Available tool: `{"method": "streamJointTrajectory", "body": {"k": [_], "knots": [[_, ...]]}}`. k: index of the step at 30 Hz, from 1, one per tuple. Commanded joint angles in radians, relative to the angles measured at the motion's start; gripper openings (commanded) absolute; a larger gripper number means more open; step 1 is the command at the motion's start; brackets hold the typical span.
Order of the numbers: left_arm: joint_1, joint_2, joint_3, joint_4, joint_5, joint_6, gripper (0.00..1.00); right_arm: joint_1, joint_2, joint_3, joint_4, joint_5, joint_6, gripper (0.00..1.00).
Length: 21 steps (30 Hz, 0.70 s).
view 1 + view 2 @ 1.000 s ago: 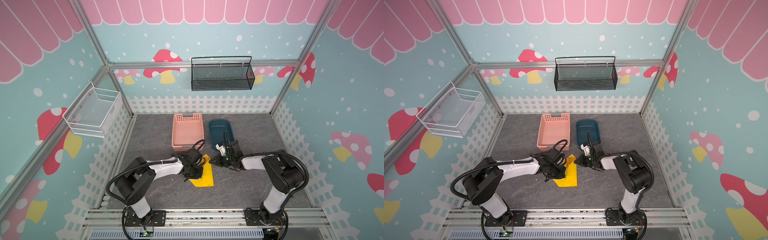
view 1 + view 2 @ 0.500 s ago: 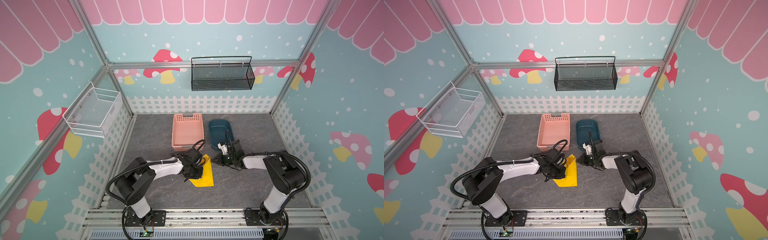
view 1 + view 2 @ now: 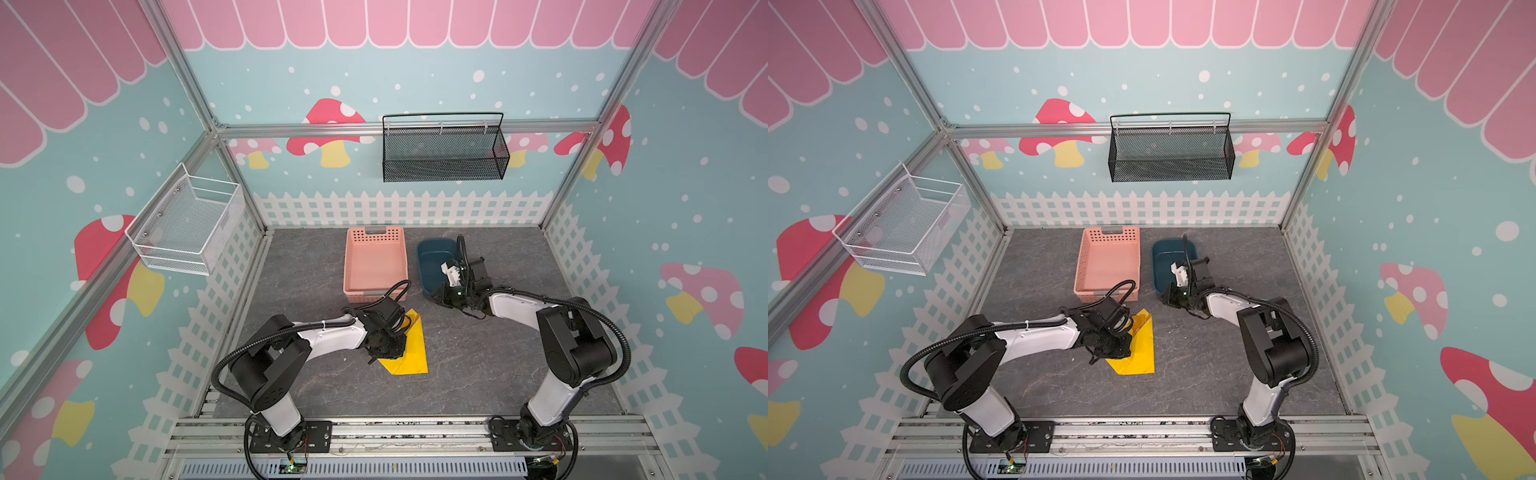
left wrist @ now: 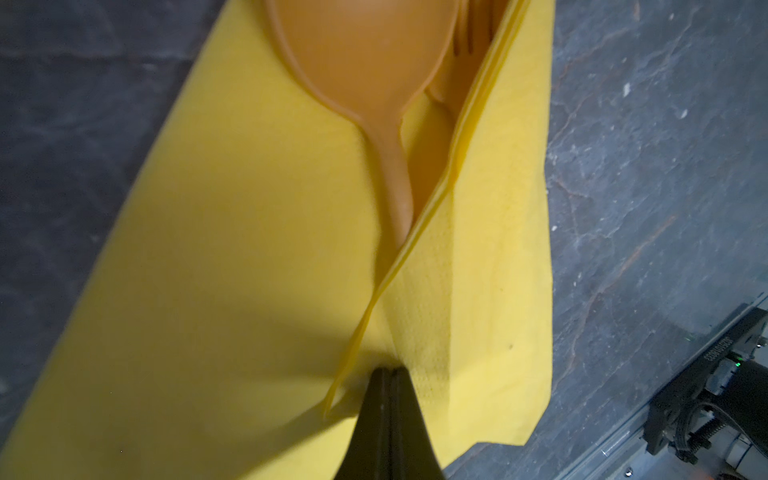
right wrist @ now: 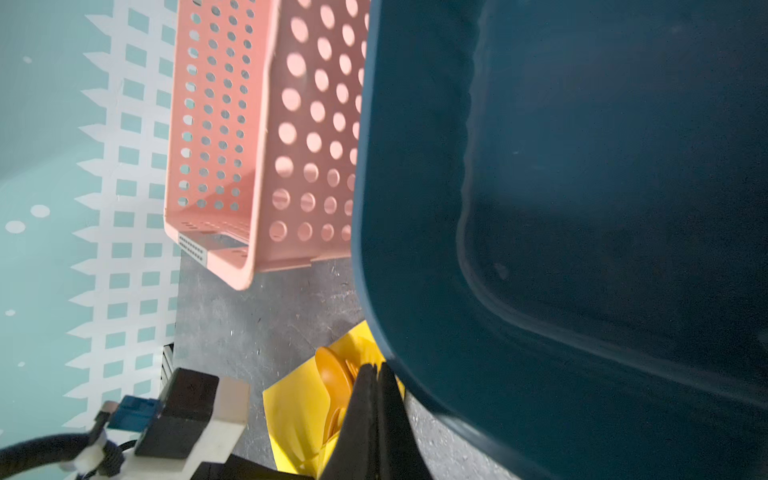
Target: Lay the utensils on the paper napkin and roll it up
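Paper napkin (image 3: 413, 349) lies on counter (image 3: 478, 374), just in front of pink basket (image 3: 365, 296). One flap folded over spoon (image 4: 365, 54) and fork (image 4: 469, 37); stick not seen.

Step, as judged: rolling.
- Press flap snug against handles.
- Turn bundle slowly.
- Avoid dragging thin paper or letting cutlery slip out open end.

Left jaws fully closed, tips touching napkin at flap's corner; paper pinched or merely pressed, cannot tell. Right jaws closed, empty, beside blue tub (image 3: 430, 257), well apart from napkin.

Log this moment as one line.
napkin: folded over spoon, fork | left claw: shut, at napkin fold | right claw: shut, empty, beside blue tub
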Motion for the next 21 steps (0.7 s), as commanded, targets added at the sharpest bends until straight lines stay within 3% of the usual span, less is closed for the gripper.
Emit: {"method": "streamJointTrajectory", "body": {"k": [1, 12, 21], "knots": [[-0.01, -0.002, -0.033, -0.064, -0.02, 0.011, 0.0, -0.011, 0.043, 0.056, -0.078, 0.05, -0.055, 0.0], [-0.028, -0.004, -0.032, -0.063, -0.019, 0.016, 0.0, -0.023, 0.089, 0.173, -0.146, 0.089, -0.1, 0.0], [-0.054, 0.005, -0.013, -0.063, -0.015, 0.033, 0.0, -0.023, -0.093, 0.035, -0.156, 0.031, -0.075, 0.0]]}}
